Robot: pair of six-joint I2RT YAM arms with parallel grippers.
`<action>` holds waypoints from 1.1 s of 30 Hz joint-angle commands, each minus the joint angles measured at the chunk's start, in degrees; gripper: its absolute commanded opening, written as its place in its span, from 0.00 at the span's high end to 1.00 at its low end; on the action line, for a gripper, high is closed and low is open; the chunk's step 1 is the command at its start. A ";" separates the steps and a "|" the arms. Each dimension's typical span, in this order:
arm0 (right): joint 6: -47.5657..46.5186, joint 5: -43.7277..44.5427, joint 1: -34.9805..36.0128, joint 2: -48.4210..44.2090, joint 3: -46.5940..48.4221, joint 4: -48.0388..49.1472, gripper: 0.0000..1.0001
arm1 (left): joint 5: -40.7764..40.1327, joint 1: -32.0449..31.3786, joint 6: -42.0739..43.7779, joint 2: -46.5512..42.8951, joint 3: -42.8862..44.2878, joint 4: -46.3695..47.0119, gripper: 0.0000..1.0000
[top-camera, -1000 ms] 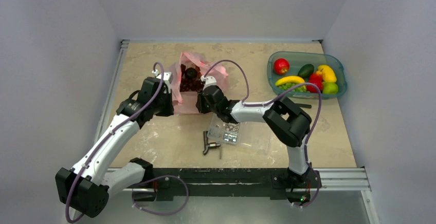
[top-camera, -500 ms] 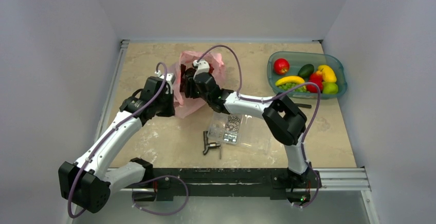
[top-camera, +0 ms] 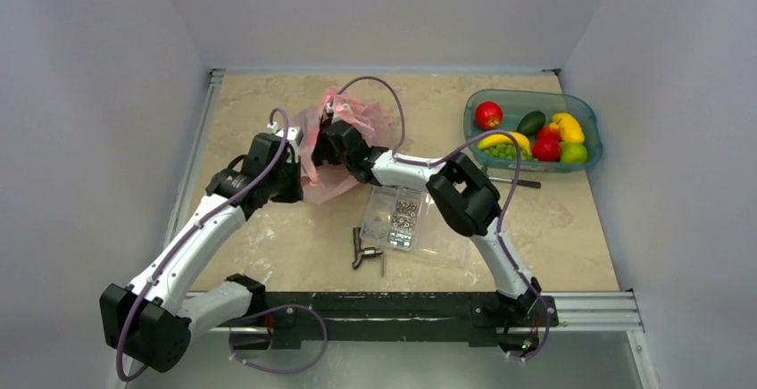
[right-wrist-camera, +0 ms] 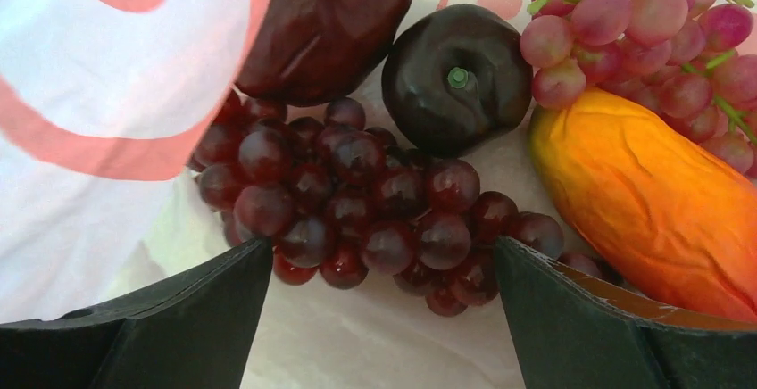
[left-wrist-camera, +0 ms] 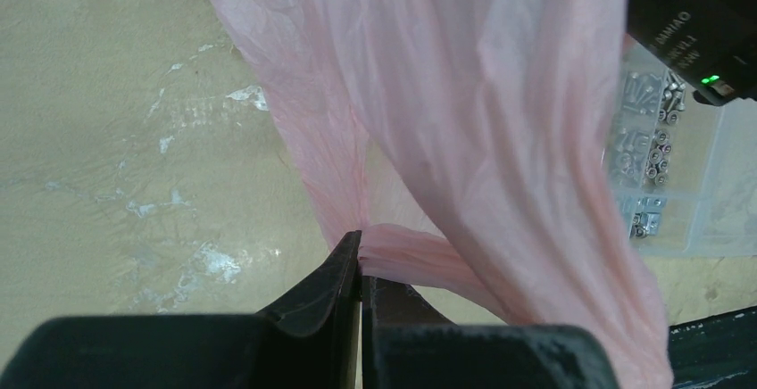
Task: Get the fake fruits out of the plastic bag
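This looks like a robot lab. Plain grey walls (top-camera: 89,139) close in a stone-look surface (top-camera: 562,228) with a metal rail (top-camera: 589,302) at the near edge. A left arm (top-camera: 192,246) and a right arm (top-camera: 498,251) are bolted there. A tub (top-camera: 522,98) holds toy fruit (top-camera: 488,115).

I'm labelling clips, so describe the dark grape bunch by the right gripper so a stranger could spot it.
Find the pink plastic bag left of centre on the table; the right gripper is open inside it. Between its fingers lies the dark grape bunch: small wine-red berries, far darker than the pale pink bunch beside the orange fruit.
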 commanded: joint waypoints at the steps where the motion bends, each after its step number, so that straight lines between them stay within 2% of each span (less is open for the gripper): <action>1: -5.75 2.05 -0.14 2.33 5.47 0.07 0.02 | -0.46 -0.01 0.42 -1.22 0.50 0.39 1.00; 9: -8.16 6.31 -0.43 10.06 12.64 -2.49 0.01 | -0.55 -0.02 0.41 -1.21 0.45 0.39 1.00; 13: -5.98 6.09 -0.54 11.13 14.39 -3.27 0.06 | -0.59 -0.05 0.41 -1.20 0.35 0.40 1.00; 14: -5.13 6.12 -0.69 10.75 14.04 -2.84 0.11 | -0.56 -0.07 0.34 -1.18 0.34 0.38 1.00; 15: -4.21 5.67 -0.98 10.48 13.68 -2.43 0.21 | -0.48 -0.02 0.32 -1.21 0.33 0.38 1.00; 16: -3.20 4.59 -1.35 10.22 13.34 -1.97 0.35 | -0.47 -0.01 0.32 -1.20 0.35 0.46 1.00; 17: -2.16 3.82 -1.78 10.17 13.29 -1.80 0.43 | -0.40 0.01 0.32 -1.22 0.38 0.47 1.00; 20: -0.48 1.73 -2.82 9.71 13.29 -1.52 0.60 | -0.42 -0.03 0.32 -1.21 0.34 0.47 1.00; 30: -3.32 -0.57 -3.04 3.40 8.08 3.15 0.98 | -0.48 -0.02 0.32 -1.31 0.34 0.39 1.00; 33: -3.58 0.32 -3.04 1.12 6.05 3.65 1.00 | -0.46 -0.06 0.24 -1.17 0.34 0.37 1.00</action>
